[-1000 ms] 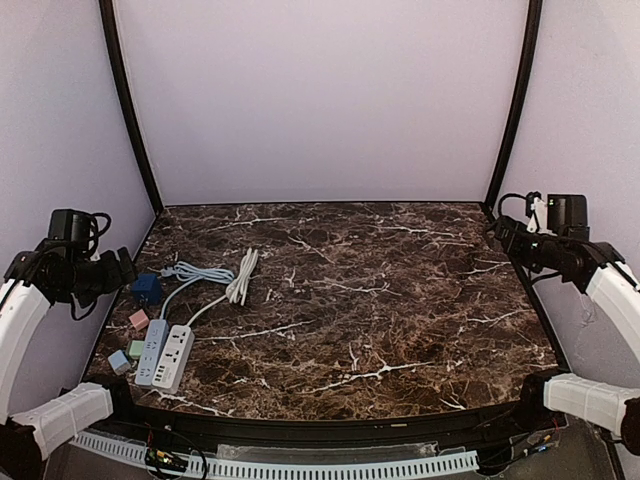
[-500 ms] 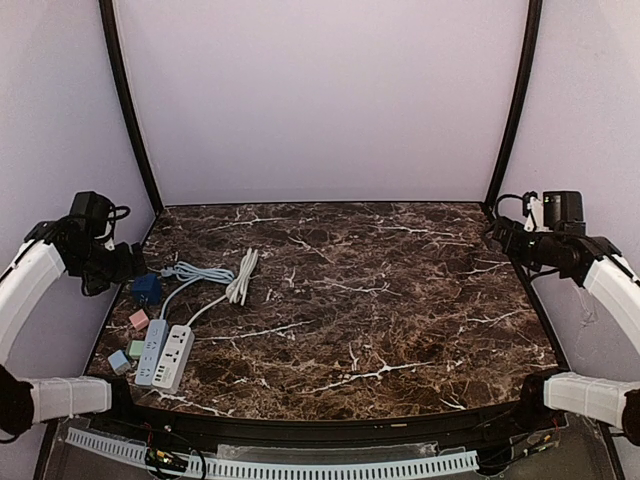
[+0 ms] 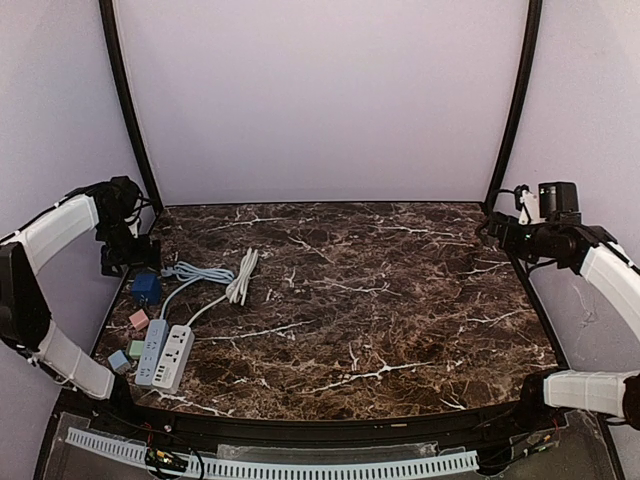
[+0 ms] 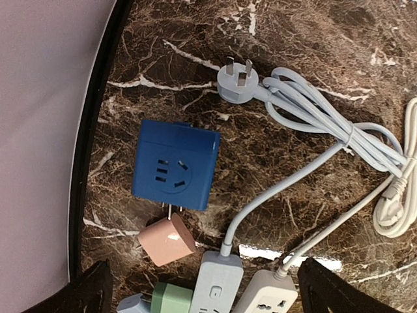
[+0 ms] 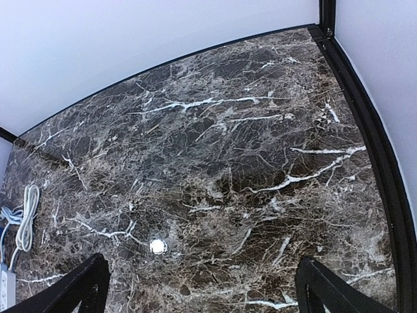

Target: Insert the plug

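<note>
A pale blue three-pin plug (image 4: 238,81) lies prongs up on the marble table, at the end of a bundled pale blue cable (image 3: 200,272). Beside it sits a blue cube socket (image 4: 174,164) (image 3: 147,288) with its three-hole face up. A pink adapter (image 4: 167,240) rests against the cube's near side. Two power strips (image 4: 215,283) (image 3: 165,355) lie side by side at the front left. My left gripper (image 4: 205,293) (image 3: 125,250) hovers open above this group, holding nothing. My right gripper (image 5: 202,287) (image 3: 495,232) is open over bare marble at the far right.
A green adapter (image 4: 171,301) and a light blue adapter (image 4: 133,305) lie left of the strips. A tied white cable (image 3: 243,275) lies right of the blue cable. The black frame rail (image 4: 98,130) and lilac wall run close along the left.
My left arm has swung down and inward, ending above the blue cube socket. My right arm has shifted slightly back. Both grippers stayed open; nothing on the table moved.
</note>
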`<state>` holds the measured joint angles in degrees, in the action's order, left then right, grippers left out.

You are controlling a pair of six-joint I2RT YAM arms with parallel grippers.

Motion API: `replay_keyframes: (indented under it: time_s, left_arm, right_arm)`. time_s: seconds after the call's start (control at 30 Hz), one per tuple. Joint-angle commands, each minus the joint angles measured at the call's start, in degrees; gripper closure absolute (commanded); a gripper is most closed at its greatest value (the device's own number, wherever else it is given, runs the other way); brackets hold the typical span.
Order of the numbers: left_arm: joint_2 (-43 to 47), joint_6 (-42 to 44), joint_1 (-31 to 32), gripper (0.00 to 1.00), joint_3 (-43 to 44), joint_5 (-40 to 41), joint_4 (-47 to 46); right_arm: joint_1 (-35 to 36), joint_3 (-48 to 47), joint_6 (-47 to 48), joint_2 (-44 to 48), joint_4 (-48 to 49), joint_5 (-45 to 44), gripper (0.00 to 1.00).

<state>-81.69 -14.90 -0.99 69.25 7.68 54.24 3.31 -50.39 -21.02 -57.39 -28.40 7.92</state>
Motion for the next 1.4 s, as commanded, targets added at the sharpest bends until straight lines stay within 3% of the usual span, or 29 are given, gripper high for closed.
replay_keyframes:
  time_s: [0.0, 0.23, 0.37, 0.77, 1.37]
  left_arm:
    - [-6.49, 3.01, -1.12, 0.0, 3.16, 1.81, 4.31]
    - [-15.14, 5.6, -3.63, 0.0, 7.55, 2.28, 4.07]
    - [-18.51, 7.48, -5.15, 0.06, 8.58, 1.41, 4.02]
    - [-21.45, 10.41, -9.06, 0.12, 6.76, -5.15, 1.89]
    - [-24.17, 11.56, -9.09, 0.23, 6.47, -6.17, 0.43]
  right_arm:
    - [-0.25, -2.15, 1.37, -0.42, -0.48, 1.9, 0.01]
    - [-0.29, -0.19, 0.35, 1.46, -1.32, 3.99, 0.01]
    - [-0.27, -0.06, 0.39, 1.37, -2.22, 4.44, 0.01]
    - [-0.25, -0.26, 0.86, 2.45, -3.44, 5.02, 0.01]
    - [-0.15, -0.24, 0.79, 2.14, -3.08, 5.62, 0.01]
